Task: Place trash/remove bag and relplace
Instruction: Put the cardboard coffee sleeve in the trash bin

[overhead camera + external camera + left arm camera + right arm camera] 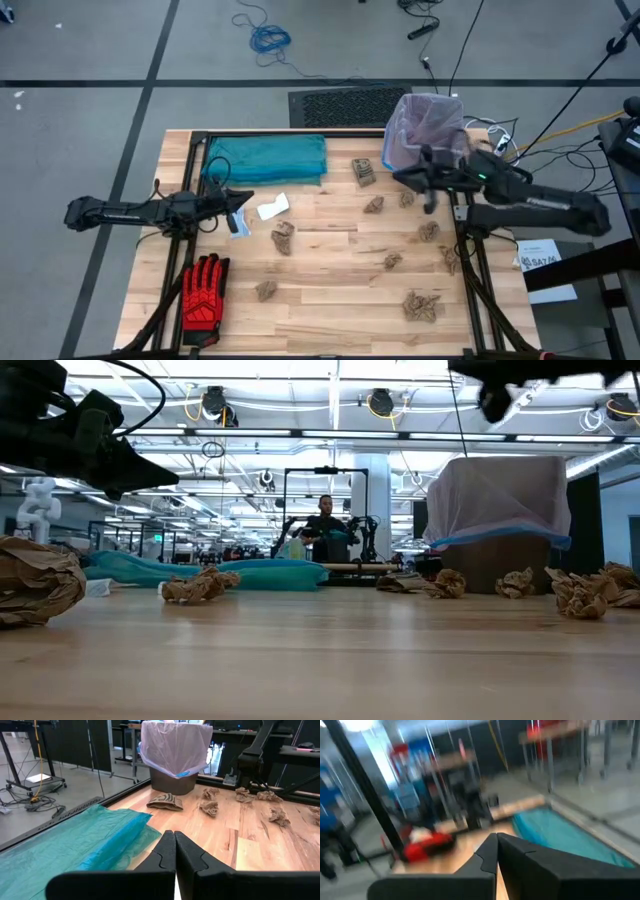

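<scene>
The pale pink liner [428,128] lines a dark bin at the table's far right corner and also shows in the left wrist view [175,745]. Several crumpled tan paper wads [283,236] [421,305] lie scattered on the wood, with a white scrap [272,208] near the left arm. My left gripper [248,197] [175,842] is shut, hovering above the table beside the white scrap and pointing toward the bin. My right gripper [398,178] [496,845] is shut, raised just in front of the bin and pointing toward the table's left.
A teal-blue plastic bag [265,157] lies flat along the far left of the table. A red-and-black work glove [203,290] lies at the near left corner. A flattened brown paper piece [363,172] lies near the bin. A person stands far behind the table [325,525].
</scene>
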Available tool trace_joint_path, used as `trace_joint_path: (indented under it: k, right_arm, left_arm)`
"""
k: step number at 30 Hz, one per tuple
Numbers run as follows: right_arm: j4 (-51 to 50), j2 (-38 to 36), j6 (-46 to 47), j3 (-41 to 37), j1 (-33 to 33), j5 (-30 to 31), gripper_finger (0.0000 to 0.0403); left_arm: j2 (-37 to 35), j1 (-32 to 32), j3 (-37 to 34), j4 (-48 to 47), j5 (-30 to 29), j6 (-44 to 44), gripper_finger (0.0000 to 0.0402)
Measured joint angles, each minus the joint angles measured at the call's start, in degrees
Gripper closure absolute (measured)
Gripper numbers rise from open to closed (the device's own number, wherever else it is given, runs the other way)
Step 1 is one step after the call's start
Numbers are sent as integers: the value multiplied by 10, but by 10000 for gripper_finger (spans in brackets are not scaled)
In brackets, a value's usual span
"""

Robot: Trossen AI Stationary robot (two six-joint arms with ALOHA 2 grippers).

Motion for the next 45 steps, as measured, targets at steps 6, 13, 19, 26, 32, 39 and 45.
trace_joint_path:
  k: [6,13,19,26,32,39,45]
  right_arm:
    - [-196,223,-46,195,38,82,403]
    - [-412,442,50,401,30,184,397]
    - [-531,579,109,500,10,207,339]
    - [-569,672,174,515,-19,245,243]
    - [-570,726,203,515,-46,300,191]
    - [-551,773,227,515,-76,298,160]
    - [-551,803,232,515,-86,292,160]
  left_arm:
    - [0,0,0,0,0,0,401]
    - [0,0,0,0,0,0,401]
    - [0,0,0,0,0,0,401]
    - [0,0,0,0,0,0,401]
    - [0,0,0,0,0,2,401]
    - [0,0,0,0,0,0,401]
    - [0,0,0,0,0,0,401]
